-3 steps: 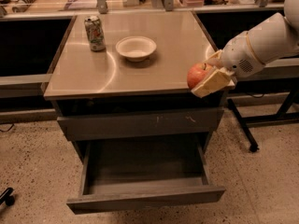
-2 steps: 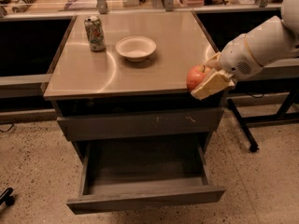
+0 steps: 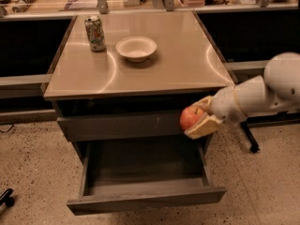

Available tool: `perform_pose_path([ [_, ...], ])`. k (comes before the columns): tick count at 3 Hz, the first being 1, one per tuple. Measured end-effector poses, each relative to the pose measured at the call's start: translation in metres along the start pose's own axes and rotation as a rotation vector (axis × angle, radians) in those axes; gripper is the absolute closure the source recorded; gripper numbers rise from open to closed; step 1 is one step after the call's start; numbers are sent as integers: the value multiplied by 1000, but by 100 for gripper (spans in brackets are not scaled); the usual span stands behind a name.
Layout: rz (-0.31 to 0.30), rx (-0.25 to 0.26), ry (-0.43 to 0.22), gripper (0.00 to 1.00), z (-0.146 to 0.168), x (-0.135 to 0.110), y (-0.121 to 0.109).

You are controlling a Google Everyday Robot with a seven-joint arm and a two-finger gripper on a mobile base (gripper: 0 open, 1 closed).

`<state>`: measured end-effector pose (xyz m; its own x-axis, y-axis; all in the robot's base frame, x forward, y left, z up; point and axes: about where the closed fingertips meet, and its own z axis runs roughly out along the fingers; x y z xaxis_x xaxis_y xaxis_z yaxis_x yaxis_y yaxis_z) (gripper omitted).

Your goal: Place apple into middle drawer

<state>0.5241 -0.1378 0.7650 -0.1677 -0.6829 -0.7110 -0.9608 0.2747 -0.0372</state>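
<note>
Transport step: gripper [image 3: 198, 117] near right, above the right wall of the open middle drawer [image 3: 145, 198], fingers [image 3: 206, 127] clamped on the apple [image 3: 189, 117]. Next: shift left, lower, release inside.

One apple [image 3: 189, 116], one can [image 3: 95, 33], one bowl [image 3: 136, 48], one middle drawer [image 3: 145, 198], one end effector [image 3: 198, 119] over drawer's right side.

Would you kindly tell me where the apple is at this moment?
In the camera view the apple is held in the gripper at the right, just below the tabletop's front edge and above the right side of the open middle drawer.
</note>
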Motion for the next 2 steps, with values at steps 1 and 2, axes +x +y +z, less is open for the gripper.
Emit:
perform_pose_path([
  [1, 68, -107, -28, 100, 74, 76, 35],
  [2, 157, -201, 23, 100, 143, 150, 57],
])
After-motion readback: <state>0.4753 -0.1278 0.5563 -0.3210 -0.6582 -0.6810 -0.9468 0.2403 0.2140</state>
